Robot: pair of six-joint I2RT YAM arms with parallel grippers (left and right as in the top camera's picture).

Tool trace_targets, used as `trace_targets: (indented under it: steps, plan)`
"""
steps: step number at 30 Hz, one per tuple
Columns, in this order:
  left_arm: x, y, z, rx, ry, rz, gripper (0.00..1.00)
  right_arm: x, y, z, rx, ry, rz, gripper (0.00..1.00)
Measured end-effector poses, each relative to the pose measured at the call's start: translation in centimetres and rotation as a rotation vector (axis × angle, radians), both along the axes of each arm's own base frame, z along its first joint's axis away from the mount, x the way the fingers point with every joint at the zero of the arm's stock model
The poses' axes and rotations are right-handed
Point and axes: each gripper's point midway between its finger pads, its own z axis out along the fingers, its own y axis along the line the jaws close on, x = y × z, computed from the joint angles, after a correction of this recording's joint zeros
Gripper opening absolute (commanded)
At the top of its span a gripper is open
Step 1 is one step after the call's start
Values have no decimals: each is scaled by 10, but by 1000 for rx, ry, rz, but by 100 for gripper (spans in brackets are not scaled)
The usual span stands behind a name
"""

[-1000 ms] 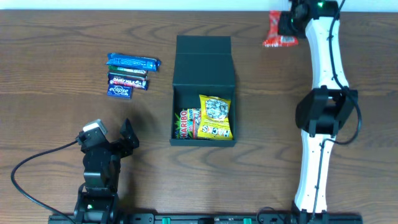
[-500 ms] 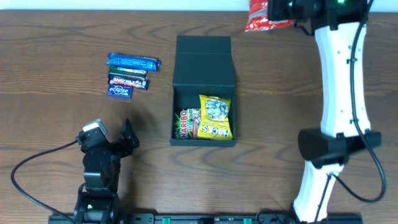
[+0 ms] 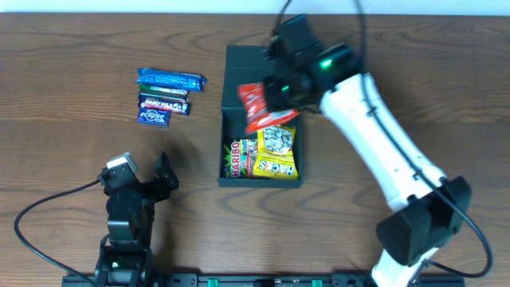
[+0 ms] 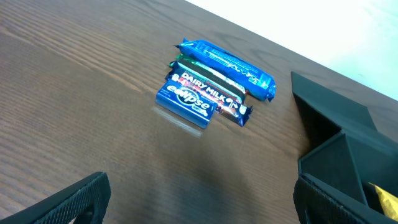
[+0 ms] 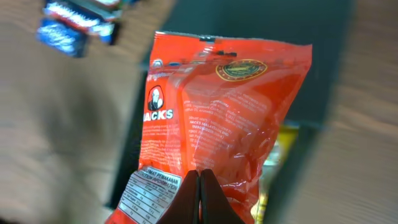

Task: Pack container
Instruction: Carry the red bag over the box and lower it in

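Container (image 3: pixel 260 182) sits at the middle of the table (image 3: pixel 64 56), its long axis running from your near edge to the far edge. Its lid (image 3: pixel 243 68) hangs off the far side and lies folded back on the wood, so the mouth faces up.

Your right gripper (image 5: pixel 199 186) is pinched tight on one edge of a red snack packet (image 3: pixel 256 106). The packet hangs over the far half of the box opening, across the line where the lid joins. How high above the box it is, you cannot tell.

Inside, in the near half, a yellow packet (image 3: pixel 276 150) lies toward the right wall and a Haribo bag (image 3: pixel 233 158) lies against the left wall.

Your left gripper (image 3: pixel 143 174) rests at the near left, well apart from the container, jaws spread wide and holding nothing.

Left of the lid, a blue bar (image 3: pixel 170 78), a Dairy Milk bar (image 3: pixel 163 104) and an Eclipse pack (image 3: pixel 153 116) lie close together, lengthwise left to right.
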Motion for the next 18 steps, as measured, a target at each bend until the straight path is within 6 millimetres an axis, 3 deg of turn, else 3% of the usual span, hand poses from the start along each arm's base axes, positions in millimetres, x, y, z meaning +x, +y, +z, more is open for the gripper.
trace_targets:
  steps: [3,18]
  plan:
    - [0,0,0,0,0,0,95,-17,20,-11,24,45,-12,1]
    - [0,0,0,0,0,0,95,-33,50,-68,92,114,-152,1]
